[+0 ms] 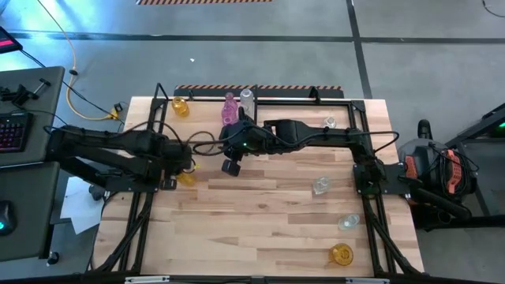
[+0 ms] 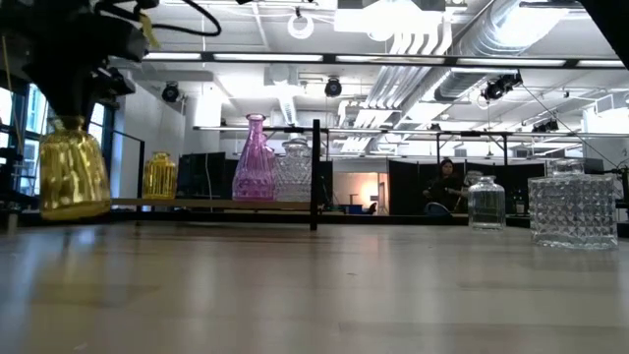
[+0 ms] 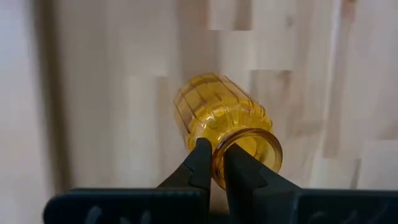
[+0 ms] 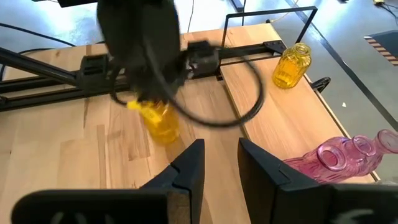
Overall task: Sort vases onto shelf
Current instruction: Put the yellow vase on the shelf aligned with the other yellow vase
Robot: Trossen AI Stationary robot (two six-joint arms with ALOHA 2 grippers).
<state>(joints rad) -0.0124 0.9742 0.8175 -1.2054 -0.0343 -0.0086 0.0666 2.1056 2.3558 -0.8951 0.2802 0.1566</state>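
Left hand [image 3: 213, 163] pinched shut on the rim of a ribbed amber-yellow glass vase [image 3: 217, 115], one finger inside the mouth, one outside; vase upright at the left side of the pale wood surface [image 1: 268, 213], base clearly off it. Right hand [image 4: 216, 163] empty, fingers parted, hovering mid-surface near the low black-rod shelf [image 1: 260, 99]. On that shelf already: another amber vase [image 1: 181, 106], a pink one [image 1: 230, 106] and a clear one [image 1: 248, 100].

Thin lip grip on smooth glass: likely to swing or slip on a quick lift. Could also clip the shelf's rod or knock its neighbours.
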